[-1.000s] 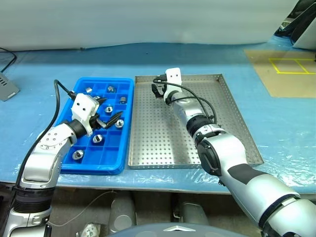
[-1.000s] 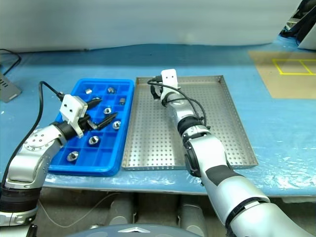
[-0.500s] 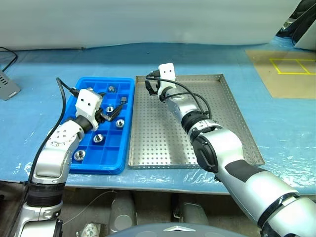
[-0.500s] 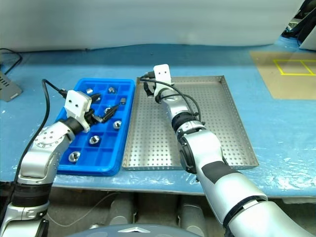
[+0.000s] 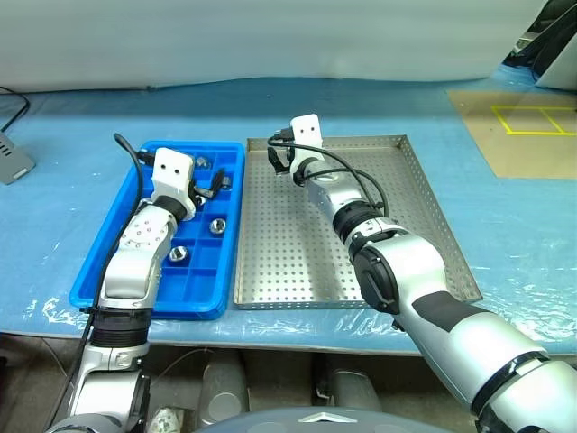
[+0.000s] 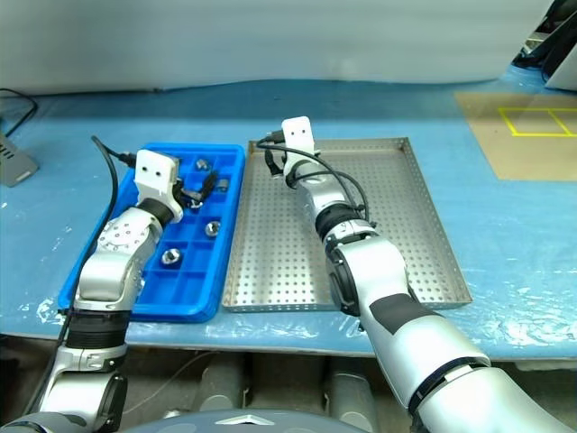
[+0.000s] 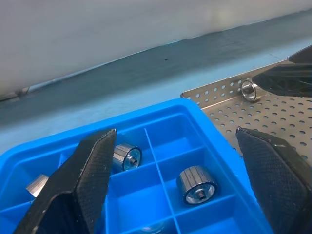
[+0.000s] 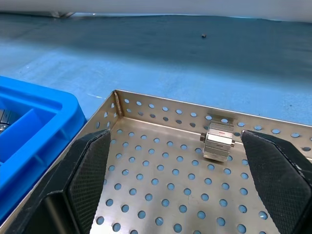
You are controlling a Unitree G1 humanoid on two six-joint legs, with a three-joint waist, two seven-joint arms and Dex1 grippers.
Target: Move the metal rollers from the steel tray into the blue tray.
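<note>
Left claw [image 7: 175, 180] forward, finger bases cut off

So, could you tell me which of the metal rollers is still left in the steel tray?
The roller lying by the far rim of the steel tray, between the open fingers of the right gripper; the others already sit in blue tray compartments.

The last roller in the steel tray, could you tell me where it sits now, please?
The roller lies in the steel tray's far left corner, against the far rim, between the open right pincer's fingers.

Blue-covered table [image 5: 81, 126] against a pale wall [image 5: 270, 36], yellow tabletop markings [image 5: 532, 119].
</note>
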